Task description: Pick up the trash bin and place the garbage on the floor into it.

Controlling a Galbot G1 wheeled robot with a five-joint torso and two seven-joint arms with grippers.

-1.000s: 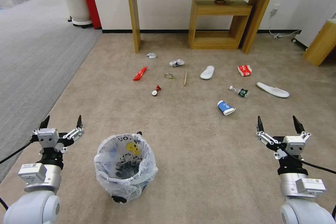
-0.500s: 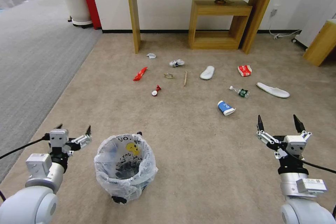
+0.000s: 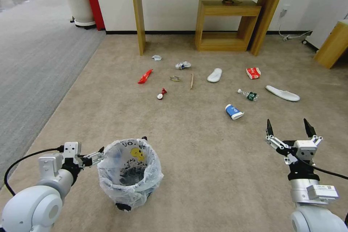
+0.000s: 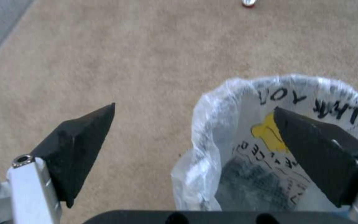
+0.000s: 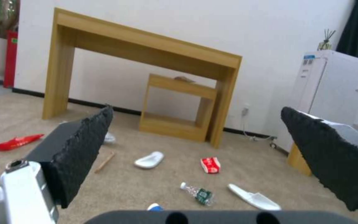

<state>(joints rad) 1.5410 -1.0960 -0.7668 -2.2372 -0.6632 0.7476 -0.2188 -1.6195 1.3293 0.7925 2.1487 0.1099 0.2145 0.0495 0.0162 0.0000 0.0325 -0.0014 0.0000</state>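
The trash bin (image 3: 129,173) stood upright on the floor (image 3: 203,145). The left gripper (image 4: 193,119), fingers spread, straddled its left rim: one finger outside, one over the liner. The right gripper (image 3: 289,126) hung open, well apart.

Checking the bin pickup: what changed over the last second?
The left gripper dropped and swung in toward the trash bin; its open fingers now straddle the bagged rim, one inside, nothing gripped. The right gripper stayed open and raised; bin and litter, such as the blue-white cup, stayed put.
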